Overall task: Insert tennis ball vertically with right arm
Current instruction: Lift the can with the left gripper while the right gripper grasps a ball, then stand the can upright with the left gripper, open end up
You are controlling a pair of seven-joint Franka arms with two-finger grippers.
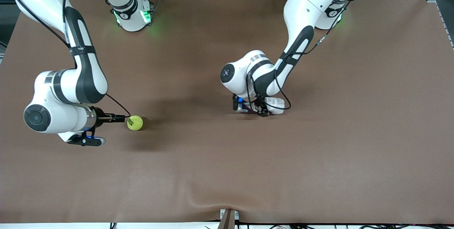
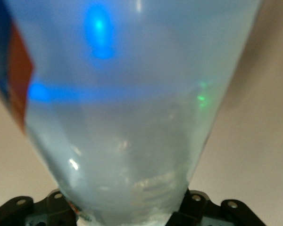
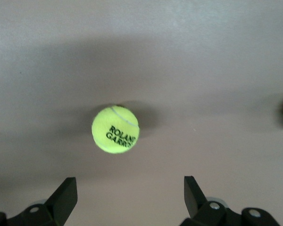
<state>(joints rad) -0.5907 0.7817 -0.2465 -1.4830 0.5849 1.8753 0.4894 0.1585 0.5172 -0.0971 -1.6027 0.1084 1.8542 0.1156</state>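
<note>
The yellow-green tennis ball (image 1: 135, 122) (image 3: 115, 129) lies on the brown table toward the right arm's end. My right gripper (image 1: 118, 118) (image 3: 130, 188) is raised above it, open, with the ball ahead of its fingertips and not between them. Near the table's middle, my left gripper (image 1: 260, 110) (image 2: 127, 207) is shut on a clear plastic tube (image 1: 275, 103) (image 2: 132, 117) with a red and blue label. The tube fills the left wrist view, and its opening is not visible.
The brown mat (image 1: 227, 172) covers the whole table, with a slight ripple near its front edge. Both arm bases (image 1: 133, 16) stand along the edge farthest from the front camera. A metal bracket (image 1: 228, 218) sits at the middle of the front edge.
</note>
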